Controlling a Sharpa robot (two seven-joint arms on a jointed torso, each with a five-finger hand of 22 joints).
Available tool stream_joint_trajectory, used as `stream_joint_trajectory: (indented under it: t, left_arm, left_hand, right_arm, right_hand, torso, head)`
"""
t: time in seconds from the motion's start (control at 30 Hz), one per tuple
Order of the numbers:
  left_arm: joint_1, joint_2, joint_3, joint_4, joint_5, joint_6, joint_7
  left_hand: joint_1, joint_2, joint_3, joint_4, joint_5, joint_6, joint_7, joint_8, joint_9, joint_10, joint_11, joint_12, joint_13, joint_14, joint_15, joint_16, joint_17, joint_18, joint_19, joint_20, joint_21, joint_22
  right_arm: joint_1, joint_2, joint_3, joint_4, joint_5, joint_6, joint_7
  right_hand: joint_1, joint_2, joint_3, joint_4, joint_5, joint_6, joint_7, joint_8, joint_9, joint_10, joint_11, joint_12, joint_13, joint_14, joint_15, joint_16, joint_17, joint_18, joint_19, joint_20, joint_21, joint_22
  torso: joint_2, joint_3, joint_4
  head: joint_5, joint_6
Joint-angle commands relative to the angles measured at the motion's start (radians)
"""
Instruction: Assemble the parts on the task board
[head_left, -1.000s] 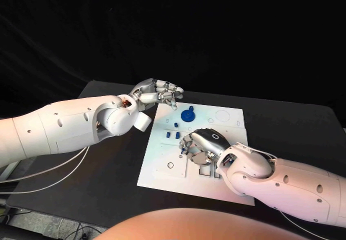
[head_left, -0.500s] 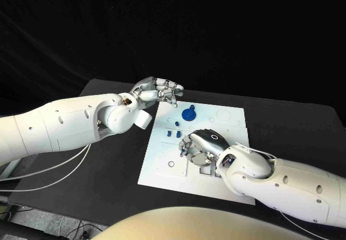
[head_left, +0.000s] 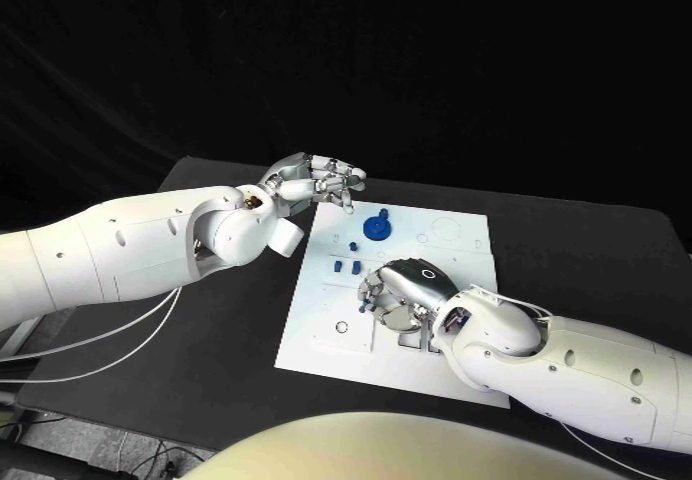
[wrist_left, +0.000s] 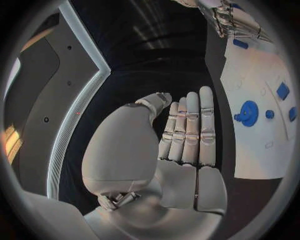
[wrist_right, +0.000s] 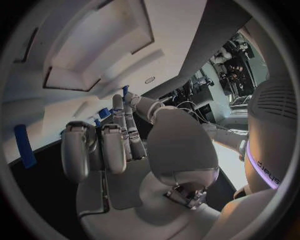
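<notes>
2 glossy white arms with rounded shells dotted by small dark screw holes; thin white cables trail beside the left arm (head_left: 116, 255). Each ends in a silver, segmented metal hand: left hand (head_left: 320, 182), right hand (head_left: 404, 290).

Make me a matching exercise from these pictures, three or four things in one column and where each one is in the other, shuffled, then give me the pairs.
Things:
1. left robot hand
2. right robot hand
3. blue gear
4. task board

Places:
A. lying on the black table, in its middle
B. over the middle of the board, fingers pointing down at it
C. on the far part of the board
D. raised by the board's far left corner, holding nothing

Pairs: 1-D, 2-B, 3-C, 4-A
</notes>
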Motion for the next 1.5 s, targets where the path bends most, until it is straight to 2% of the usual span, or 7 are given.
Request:
stream_joint_trajectory:
  t: [0.03, 0.77, 1.03, 1.13, 1.3, 1.37, 1.5]
  left_arm:
    - [0.001, 0.002, 0.001, 0.0, 0.01, 0.021, 0.001]
    - [0.001, -0.001, 0.001, -0.001, 0.01, 0.023, -0.007]
    - [0.001, -0.003, 0.001, 0.0, 0.01, 0.022, -0.009]
    - [0.001, -0.004, 0.001, 0.0, 0.01, 0.021, -0.01]
    - [0.001, -0.005, 0.001, 0.0, 0.01, 0.022, -0.012]
    - [0.001, -0.005, 0.001, 0.0, 0.01, 0.022, -0.014]
    - [0.001, -0.005, 0.001, -0.001, 0.01, 0.022, -0.016]
  left_hand:
    - [0.0, 0.006, -0.007, 0.0, 0.002, 0.001, 0.008, -0.006, 0.0, -0.006, 0.0, -0.004, 0.001, -0.007, 0.0, -0.003, 0.001, 0.002, -0.007, 0.003, -0.002, 0.001]
    - [-0.001, 0.006, -0.008, 0.002, 0.002, -0.001, 0.009, -0.008, 0.0, -0.009, 0.001, -0.005, 0.001, -0.009, 0.001, -0.004, 0.002, 0.002, -0.009, 0.004, -0.003, 0.001]
    - [-0.002, 0.006, -0.008, 0.002, 0.002, -0.002, 0.009, -0.009, 0.0, -0.009, 0.002, -0.006, 0.001, -0.01, 0.001, -0.004, 0.002, 0.002, -0.009, 0.005, -0.003, 0.001]
    - [-0.002, 0.006, -0.009, 0.002, 0.002, -0.003, 0.01, -0.01, -0.001, -0.01, 0.002, -0.006, 0.001, -0.011, 0.001, -0.004, 0.003, 0.002, -0.01, 0.005, -0.004, 0.001]
    - [-0.002, 0.006, -0.009, 0.003, 0.002, -0.003, 0.01, -0.01, -0.001, -0.011, 0.002, -0.007, 0.001, -0.011, 0.002, -0.004, 0.003, 0.002, -0.01, 0.005, -0.004, 0.001]
    - [-0.002, 0.006, -0.009, 0.003, 0.002, -0.003, 0.01, -0.01, -0.001, -0.011, 0.002, -0.007, 0.001, -0.011, 0.002, -0.004, 0.003, 0.002, -0.01, 0.005, -0.004, 0.001]
    - [-0.001, 0.007, -0.009, 0.002, 0.003, -0.005, 0.011, -0.012, -0.001, -0.012, 0.003, -0.008, 0.001, -0.012, 0.002, -0.004, 0.003, 0.002, -0.011, 0.005, -0.005, 0.001]
  right_arm:
    - [-0.001, 0.002, -0.001, -0.003, -0.011, 0.027, -0.006]
    - [-0.001, 0.011, -0.006, -0.007, -0.004, 0.06, 0.012]
    - [-0.001, 0.012, -0.006, -0.005, -0.002, 0.067, 0.015]
    - [-0.001, 0.01, -0.007, -0.005, -0.001, 0.065, 0.015]
    - [-0.001, 0.009, -0.007, -0.005, 0.0, 0.047, 0.014]
    - [-0.001, 0.008, -0.007, -0.004, 0.0, 0.042, 0.014]
    - [-0.001, 0.004, -0.007, 0.001, 0.0, 0.019, 0.01]
  right_hand:
    - [0.005, 0.003, -0.001, -0.007, 0.006, -0.001, 0.003, 0.002, 0.001, -0.003, -0.004, 0.002, 0.001, 0.054, 0.0, -0.005, 0.029, -0.007, 0.046, -0.006, -0.003, 0.175]
    - [0.002, 0.002, -0.002, -0.007, 0.006, -0.002, 0.004, 0.001, 0.001, -0.003, -0.003, 0.0, 0.002, 0.053, 0.0, -0.006, 0.027, -0.007, 0.045, -0.005, -0.005, 0.175]
    - [-0.012, -0.013, -0.011, -0.006, 0.005, -0.018, 0.008, -0.008, -0.001, -0.016, 0.002, -0.009, 0.0, 0.051, 0.005, -0.011, 0.02, -0.004, 0.04, -0.002, -0.019, 0.168]
    - [-0.029, -0.027, -0.018, -0.002, 0.015, -0.04, 0.017, -0.022, -0.007, -0.028, 0.009, -0.015, -0.002, 0.05, 0.01, -0.013, 0.017, -0.002, 0.037, 0.003, -0.027, 0.164]
    - [-0.064, -0.067, -0.04, 0.009, 0.028, -0.137, 0.034, -0.083, -0.033, -0.081, 0.029, -0.032, -0.01, 0.037, 0.027, -0.038, -0.022, 0.011, 0.014, 0.018, -0.09, 0.133]
    - [-0.057, -0.073, -0.037, 0.004, 0.094, -0.149, 0.031, -0.09, -0.035, -0.09, 0.027, -0.028, -0.01, 0.034, 0.025, -0.043, -0.028, 0.013, 0.011, 0.018, -0.1, 0.128]
    - [-0.06, -0.078, -0.039, 0.005, 0.12, -0.159, 0.033, -0.097, -0.038, -0.096, 0.028, -0.024, -0.01, 0.035, 0.027, -0.041, -0.026, 0.013, 0.011, 0.02, -0.102, 0.127]
  torso:
    - [0.0, 0.0003, -0.0003]
    - [0.0, -0.0009, -0.0001]
    - [0.001, 0.0001, 0.0]
    - [0.0, 0.0001, -0.0001]
    - [-0.001, 0.0003, 0.0]
    - [0.0, 0.0006, 0.0004]
    - [0.0, 0.0002, -0.0001]
  head:
    - [0.0, 0.0]
    - [-0.003, -0.009]
    - [-0.002, -0.009]
    - [-0.004, -0.009]
    - [-0.002, -0.009]
    - [-0.002, -0.009]
    - [-0.004, -0.008]
